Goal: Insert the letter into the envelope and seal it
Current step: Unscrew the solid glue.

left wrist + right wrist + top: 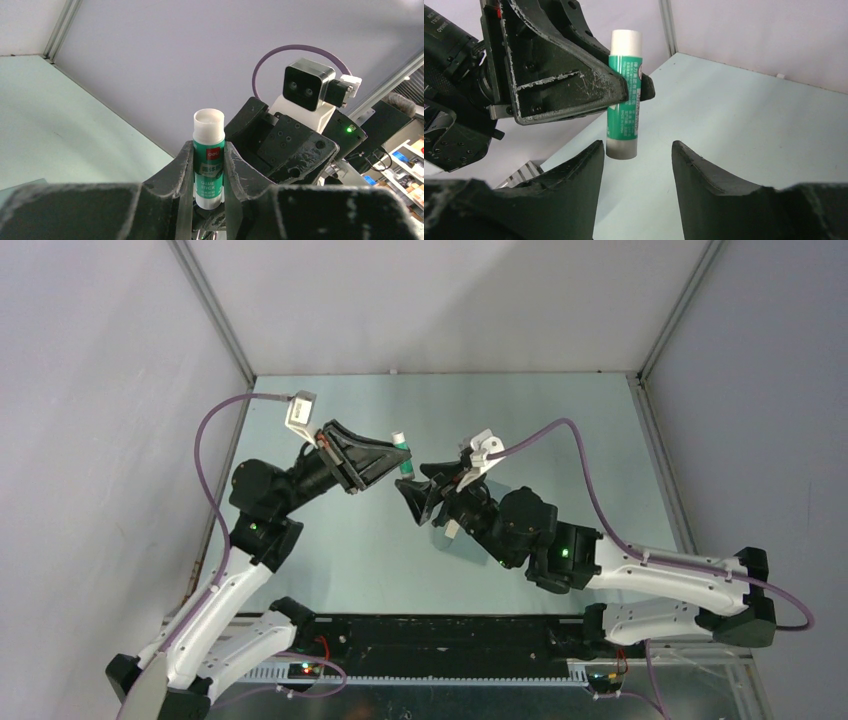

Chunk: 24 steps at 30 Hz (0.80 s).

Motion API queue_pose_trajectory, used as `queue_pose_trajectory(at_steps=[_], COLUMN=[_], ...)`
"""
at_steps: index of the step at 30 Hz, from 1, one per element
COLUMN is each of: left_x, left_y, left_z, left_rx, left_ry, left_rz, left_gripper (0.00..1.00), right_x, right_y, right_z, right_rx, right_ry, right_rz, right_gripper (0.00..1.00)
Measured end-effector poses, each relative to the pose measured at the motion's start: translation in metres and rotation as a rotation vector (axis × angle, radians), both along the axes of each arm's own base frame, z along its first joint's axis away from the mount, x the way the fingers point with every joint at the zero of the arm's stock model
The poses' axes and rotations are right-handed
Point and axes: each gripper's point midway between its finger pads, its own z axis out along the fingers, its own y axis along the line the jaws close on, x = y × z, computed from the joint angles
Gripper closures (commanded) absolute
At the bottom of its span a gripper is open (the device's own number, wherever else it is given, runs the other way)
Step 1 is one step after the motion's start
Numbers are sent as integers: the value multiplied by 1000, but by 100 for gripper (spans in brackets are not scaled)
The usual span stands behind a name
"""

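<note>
My left gripper is shut on a green-and-white glue stick and holds it upright in the air above the middle of the table. In the left wrist view the stick stands clamped between my fingers. My right gripper is open and empty, facing the stick from the right at close range. In the right wrist view the stick hangs just beyond my open gripper, nearer the left jaw. The letter is not in view. A flat teal-grey corner, perhaps the envelope, shows at the lower left.
The pale green tabletop is walled by grey panels at the back and both sides. The right arm's wrist and purple cable lie over the centre-right. The right wrist camera faces my left gripper.
</note>
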Motion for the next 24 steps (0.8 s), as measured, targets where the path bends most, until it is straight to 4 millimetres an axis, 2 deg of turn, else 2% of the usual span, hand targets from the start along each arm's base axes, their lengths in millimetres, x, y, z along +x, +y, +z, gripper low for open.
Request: queue_pose_trajectory(at_steps=[5,7,9,12,18,24], left_x=[0,0,0,1,1,-1], left_y=[0,0,0,0,1,1], left_z=[0,-1,-1,-1,-1,-3], left_rx=[1,2,3,5,5,14], left_ry=[1,4,4,1,-3,-3], left_rz=[0,0,1,2,8,-6], left_gripper=[100,100,100,100,100,100], right_x=[2,0,-2,-3,-2,-6], right_y=[3,4,6,7,7,1], right_z=[2,2,2,2,3,2], right_rx=[7,11,15,17,34,145], right_ry=[4,8,11,14,23,43], right_rz=[10,20,35,43,84,281], right_gripper=[59,68,78,100,100,100])
